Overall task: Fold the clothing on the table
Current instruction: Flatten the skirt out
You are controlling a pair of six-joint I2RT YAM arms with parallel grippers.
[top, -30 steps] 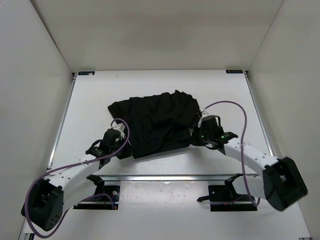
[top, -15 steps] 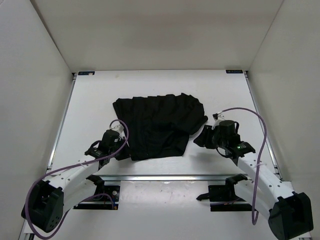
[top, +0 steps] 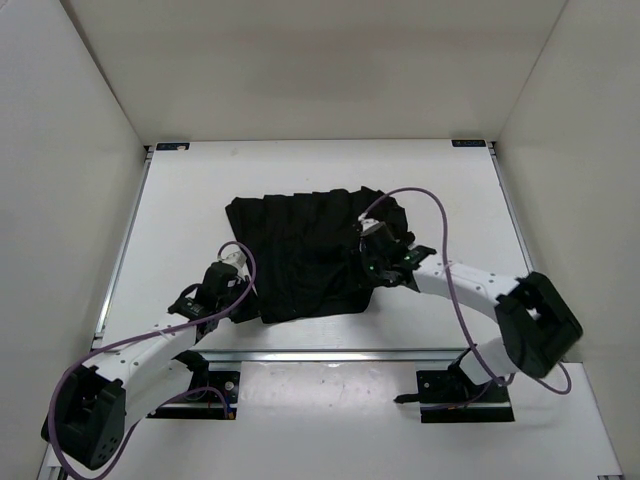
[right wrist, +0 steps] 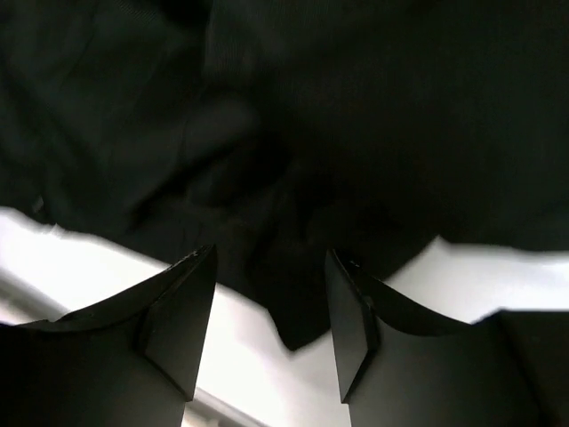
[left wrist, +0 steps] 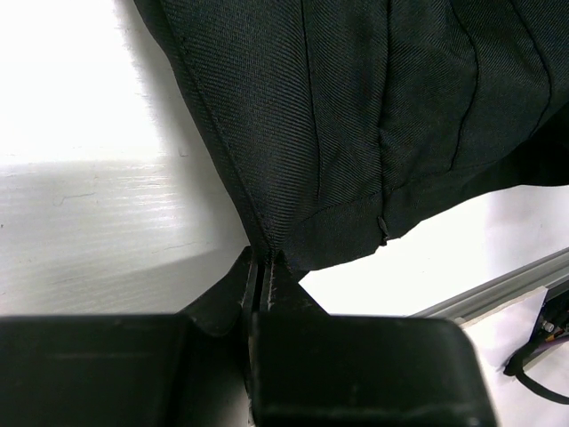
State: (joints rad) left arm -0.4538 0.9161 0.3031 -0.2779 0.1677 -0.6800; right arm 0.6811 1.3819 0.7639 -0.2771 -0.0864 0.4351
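Here's your view from above: the clothing lies near the middle of the surface, a dark, roughly square spread with its pleats running from the far edge toward you. It sits well apart from both side edges and stops short of the metal rail at the near side.

Your left gripper is at the clothing's near-left corner. In the left wrist view the left gripper is pressed together with the hem of the clothing pinched right at the tips, and the fabric fans up and away from that pinch across the white surface.

Your right gripper is over the near-right part of the clothing, its arm reaching in from the right with a purple cable looping above it. From the wrist, the right gripper stands spread, fingers clearly apart. Dark folds of the clothing fill the view beyond, with a pointed bit of hem hanging between the tips (whether they touch the fabric, you can't tell from here).
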